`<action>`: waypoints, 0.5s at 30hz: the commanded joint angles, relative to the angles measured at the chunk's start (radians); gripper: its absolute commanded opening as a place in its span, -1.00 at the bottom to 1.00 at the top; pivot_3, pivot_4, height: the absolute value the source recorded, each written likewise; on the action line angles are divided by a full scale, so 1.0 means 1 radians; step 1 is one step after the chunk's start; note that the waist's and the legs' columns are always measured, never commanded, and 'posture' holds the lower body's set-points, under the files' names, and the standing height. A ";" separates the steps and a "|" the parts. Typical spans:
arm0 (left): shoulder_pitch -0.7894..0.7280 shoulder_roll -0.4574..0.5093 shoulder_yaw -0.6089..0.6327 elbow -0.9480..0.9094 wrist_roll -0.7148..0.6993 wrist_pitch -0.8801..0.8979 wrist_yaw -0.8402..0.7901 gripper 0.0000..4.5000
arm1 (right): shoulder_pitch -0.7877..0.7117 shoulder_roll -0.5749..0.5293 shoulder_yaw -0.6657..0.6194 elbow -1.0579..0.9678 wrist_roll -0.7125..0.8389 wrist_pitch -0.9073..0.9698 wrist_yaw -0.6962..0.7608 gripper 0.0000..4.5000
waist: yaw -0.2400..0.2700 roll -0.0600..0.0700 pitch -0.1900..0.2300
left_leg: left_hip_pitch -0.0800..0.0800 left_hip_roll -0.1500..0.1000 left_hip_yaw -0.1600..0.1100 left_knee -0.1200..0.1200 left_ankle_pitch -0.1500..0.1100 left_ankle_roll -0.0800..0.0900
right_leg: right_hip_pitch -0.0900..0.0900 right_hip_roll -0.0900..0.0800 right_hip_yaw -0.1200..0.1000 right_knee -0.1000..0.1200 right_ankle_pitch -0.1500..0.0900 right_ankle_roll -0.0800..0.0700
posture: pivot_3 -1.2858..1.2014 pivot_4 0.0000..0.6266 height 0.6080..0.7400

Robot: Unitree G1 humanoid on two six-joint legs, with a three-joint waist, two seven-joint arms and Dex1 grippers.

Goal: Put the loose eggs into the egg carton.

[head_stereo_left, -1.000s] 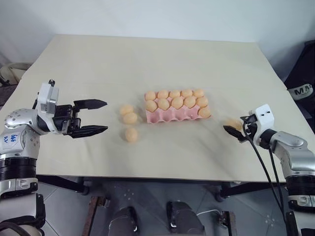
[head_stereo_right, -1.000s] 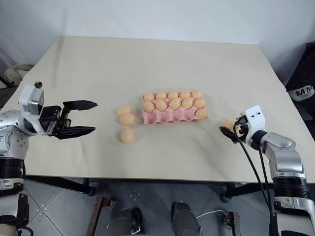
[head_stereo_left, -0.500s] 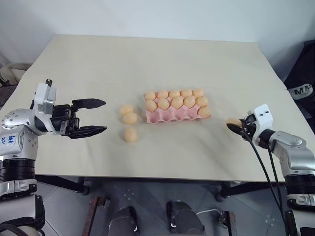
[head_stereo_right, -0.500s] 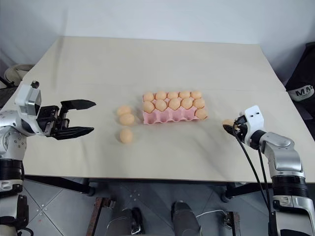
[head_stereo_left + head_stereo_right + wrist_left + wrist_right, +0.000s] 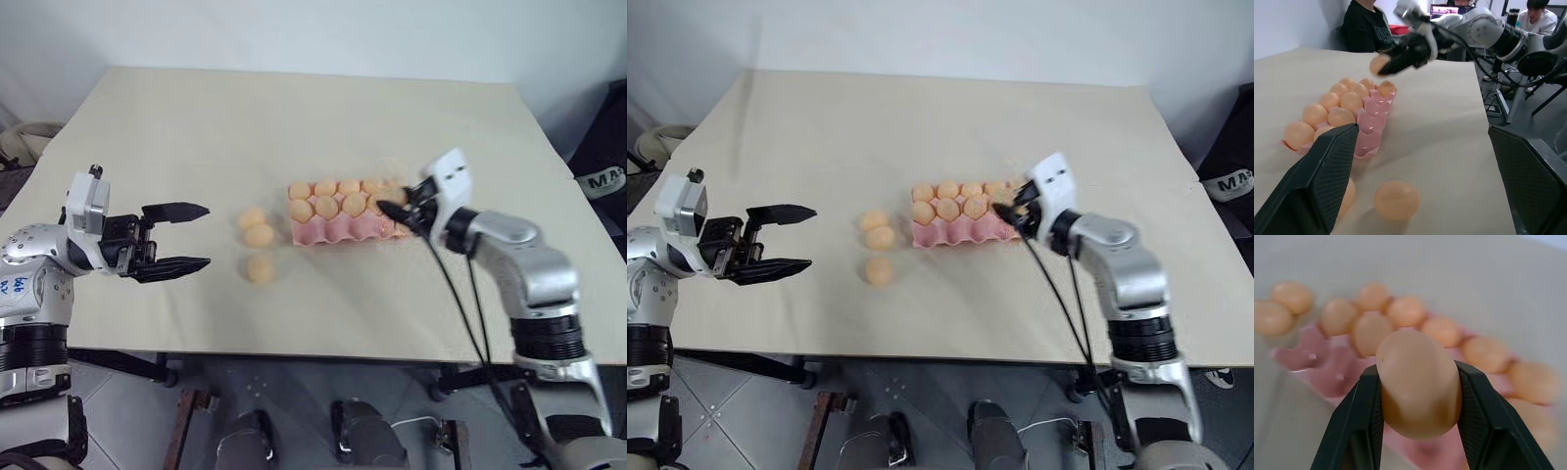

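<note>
Right gripper clamped on an egg, held above the right end of the carton, clear of the cups. Left gripper spread wide, nothing in it, hovering left of the three loose eggs on the table, just left of the carton.

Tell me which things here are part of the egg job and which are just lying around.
Job:
right gripper shut on an egg
three loose eggs on the table
pink egg carton
left gripper, open

Just around:
people seated beyond the table
laptop
</note>
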 commanded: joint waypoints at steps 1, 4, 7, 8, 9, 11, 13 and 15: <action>0.018 0.016 0.042 -0.043 -0.027 0.005 -0.009 1.00 | 0.007 0.010 0.033 0.017 -0.051 -0.042 -0.029 -0.23 | 0.000 0.000 0.000 | 0.000 0.000 0.000 0.000 0.000 0.000 | 0.000 0.000 0.000 0.000 0.000 0.000 | 0.03 -0.52 1.00; 0.031 0.019 0.056 -0.060 -0.028 0.012 0.000 1.00 | 0.016 0.014 0.058 0.051 -0.083 -0.073 -0.031 -0.23 | 0.000 0.000 0.000 | 0.000 -0.001 0.000 0.000 0.000 0.001 | 0.001 -0.001 0.000 -0.001 0.000 0.000 | 0.03 -0.52 1.00; 0.051 0.026 0.073 -0.076 -0.029 0.015 0.006 1.00 | 0.016 0.012 0.055 0.073 -0.099 -0.091 -0.033 -0.23 | -0.001 0.000 0.000 | 0.000 0.000 0.000 0.000 0.000 0.001 | 0.001 0.000 0.000 -0.001 0.000 0.000 | 0.03 -0.52 1.00; 0.056 0.027 0.078 -0.080 -0.029 0.017 0.008 1.00 | 0.013 0.011 0.050 0.084 -0.103 -0.100 -0.034 -0.23 | -0.002 0.000 0.000 | 0.000 0.000 0.000 0.000 0.000 0.000 | 0.000 0.000 0.000 0.000 0.000 0.000 | 0.03 -0.52 1.00; 0.060 0.027 0.082 -0.084 -0.029 0.018 0.010 1.00 | 0.010 0.009 0.044 0.095 -0.106 -0.107 -0.035 -0.23 | -0.004 0.000 0.000 | 0.000 0.000 0.000 0.000 0.000 0.000 | 0.000 0.000 0.000 0.000 0.000 0.000 | 0.03 -0.52 1.00; 0.065 0.027 0.087 -0.091 -0.029 0.020 0.013 1.00 | 0.003 0.007 0.034 0.114 -0.112 -0.124 -0.036 -0.23 | -0.005 0.000 0.000 | 0.000 0.001 0.000 0.000 0.000 -0.001 | 0.000 0.001 0.000 0.000 0.000 0.000 | 0.03 -0.52 1.00; 0.068 0.027 0.091 -0.095 -0.028 0.021 0.016 1.00 | -0.013 0.006 0.019 0.139 -0.113 -0.138 -0.038 -0.23 | -0.004 0.000 0.000 | 0.001 0.001 0.000 0.000 0.000 -0.001 | 0.000 0.001 -0.001 0.000 0.000 0.000 | 0.03 -0.52 1.00; 0.069 0.027 0.093 -0.095 -0.027 0.021 0.019 1.00 | -0.025 0.000 0.014 0.161 -0.115 -0.150 -0.036 -0.23 | -0.004 0.000 0.000 | 0.001 0.001 0.000 0.000 0.000 -0.001 | 0.000 0.001 -0.001 0.000 0.000 0.000 | 0.03 -0.52 1.00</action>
